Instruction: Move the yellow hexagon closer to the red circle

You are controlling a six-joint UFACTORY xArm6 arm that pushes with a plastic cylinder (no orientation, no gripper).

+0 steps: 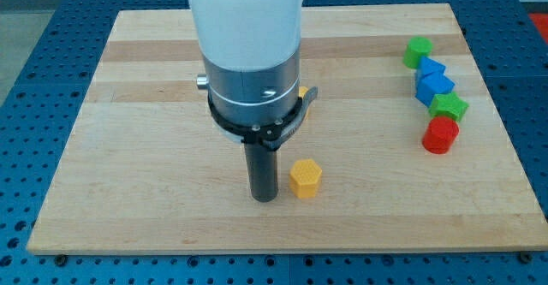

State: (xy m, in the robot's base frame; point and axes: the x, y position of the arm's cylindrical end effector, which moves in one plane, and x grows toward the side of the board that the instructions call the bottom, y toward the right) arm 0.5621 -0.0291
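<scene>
**Nudging the yellow hexagon: plenty of room to botch it**

Sitting just left of the yellow hexagon, my tip is close beside it, maybe touching, can't quite tell from here. No gripper on this rig, just a plain rod, so there's nothing to open, clench or grasp with; it only shoves.

The hexagon is low on the wooden board, around the middle, well apart from the red circle, which sits over at the view's right.

What could go wrong, as I see it: the contact looks a bit low on the hexagon's side, so a straight push might spin it or let it slip off the rod. Push too far and it rams the red circle, which is touching a green block, with two blue blocks and another green block stacked in a line above. One bump could scatter that row.

Containers: none anywhere, everything lies loose on the board.
</scene>
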